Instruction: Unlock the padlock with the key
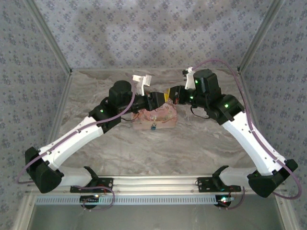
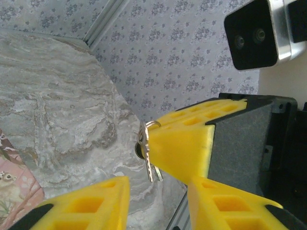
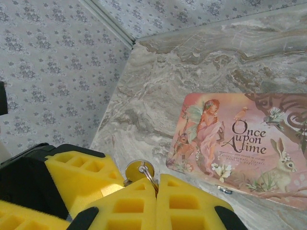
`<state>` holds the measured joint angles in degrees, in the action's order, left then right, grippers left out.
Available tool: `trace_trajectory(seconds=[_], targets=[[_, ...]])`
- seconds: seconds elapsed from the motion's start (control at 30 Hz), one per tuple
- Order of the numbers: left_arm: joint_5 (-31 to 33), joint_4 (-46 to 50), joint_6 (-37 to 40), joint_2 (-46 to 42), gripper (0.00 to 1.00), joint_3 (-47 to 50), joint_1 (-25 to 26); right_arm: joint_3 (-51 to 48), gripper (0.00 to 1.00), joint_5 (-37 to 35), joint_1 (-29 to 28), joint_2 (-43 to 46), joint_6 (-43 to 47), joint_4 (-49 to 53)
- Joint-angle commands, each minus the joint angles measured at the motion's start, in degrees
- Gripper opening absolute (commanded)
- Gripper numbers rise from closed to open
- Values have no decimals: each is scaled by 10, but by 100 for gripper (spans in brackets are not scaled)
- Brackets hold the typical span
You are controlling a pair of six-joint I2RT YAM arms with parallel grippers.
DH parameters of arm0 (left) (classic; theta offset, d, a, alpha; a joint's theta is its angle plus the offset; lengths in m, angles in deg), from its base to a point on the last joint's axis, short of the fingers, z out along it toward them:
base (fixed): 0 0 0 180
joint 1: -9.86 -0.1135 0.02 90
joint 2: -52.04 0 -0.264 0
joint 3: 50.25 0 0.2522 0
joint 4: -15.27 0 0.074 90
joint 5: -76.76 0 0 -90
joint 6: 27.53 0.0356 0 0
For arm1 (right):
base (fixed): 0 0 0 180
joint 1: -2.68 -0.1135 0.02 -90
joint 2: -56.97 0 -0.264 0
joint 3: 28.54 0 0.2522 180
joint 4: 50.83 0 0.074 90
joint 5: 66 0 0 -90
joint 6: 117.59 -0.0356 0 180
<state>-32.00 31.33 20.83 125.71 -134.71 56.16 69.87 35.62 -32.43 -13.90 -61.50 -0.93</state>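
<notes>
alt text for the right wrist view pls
The right end effector pinches a key ring carrying a brass-coloured key. Behind it, a pink "Once upon a time" box lies on the marble-patterned table.

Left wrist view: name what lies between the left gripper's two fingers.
The key, pinched by the right gripper, hangs at the left gripper's open gap, untouched, in the left wrist view.

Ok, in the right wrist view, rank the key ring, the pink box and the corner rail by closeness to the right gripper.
1. The key ring, pinched in the right gripper.
2. The pink box, ahead on the right.
3. The corner rail, far upper left.
</notes>
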Motion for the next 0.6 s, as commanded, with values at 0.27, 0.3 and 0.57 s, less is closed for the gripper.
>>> trace_trajectory(seconds=[0.27,0.3,0.57], targets=[[17,-15,21,2,15,-23,3,-3,3,12,-12,29,-12,-14],[19,-14,23,1,12,-23,3,-4,3,13,-13,32,-13,-14],[31,8,34,-12,0,-21,0,-20,9,28,-13,49,-15,-10]])
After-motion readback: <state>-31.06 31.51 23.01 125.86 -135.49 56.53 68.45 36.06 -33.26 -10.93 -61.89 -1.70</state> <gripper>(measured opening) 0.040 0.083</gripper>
